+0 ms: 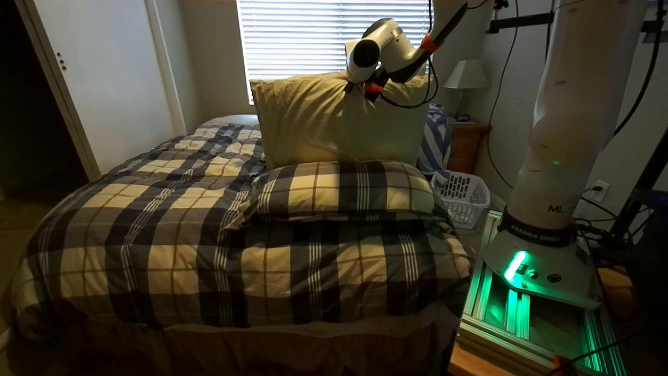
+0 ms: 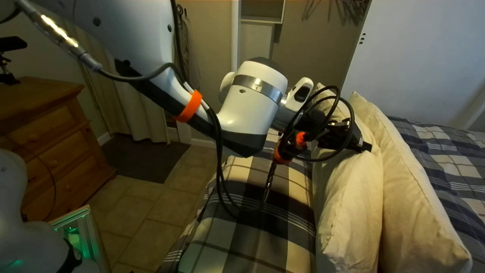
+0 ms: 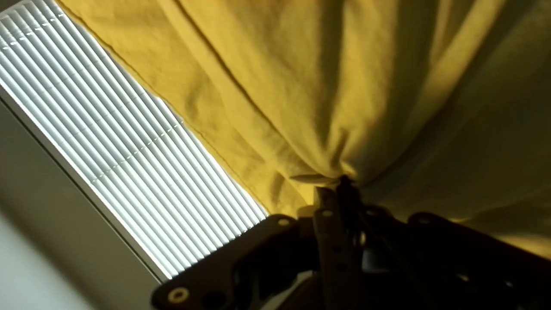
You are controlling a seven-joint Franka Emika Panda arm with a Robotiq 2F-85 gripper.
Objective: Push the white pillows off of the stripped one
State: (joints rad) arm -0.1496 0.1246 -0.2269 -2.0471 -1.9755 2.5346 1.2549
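Observation:
Two white pillows stand on their edges side by side, the near one (image 2: 350, 204) and the far one (image 2: 413, 201). In an exterior view one broad white pillow face (image 1: 308, 125) rises upright behind the stripped pillow (image 1: 339, 190), its lower edge hidden. The stripped pillow also shows in an exterior view (image 2: 273, 220), lying flat beside the near white pillow. My gripper (image 3: 340, 185) is shut with white pillow cloth (image 3: 275, 86) pinched at its fingertips, folds running out from them. In both exterior views the gripper (image 1: 360, 91) (image 2: 366, 147) is at the white pillow's upper part.
The plaid bedspread (image 1: 156, 235) covers the bed. A white laundry basket (image 1: 464, 196), a nightstand (image 1: 467, 143) and a lamp (image 1: 464, 78) stand at the bed's right side. The blinds (image 1: 297, 36) are behind. A wooden dresser (image 2: 57, 129) stands across the tile floor.

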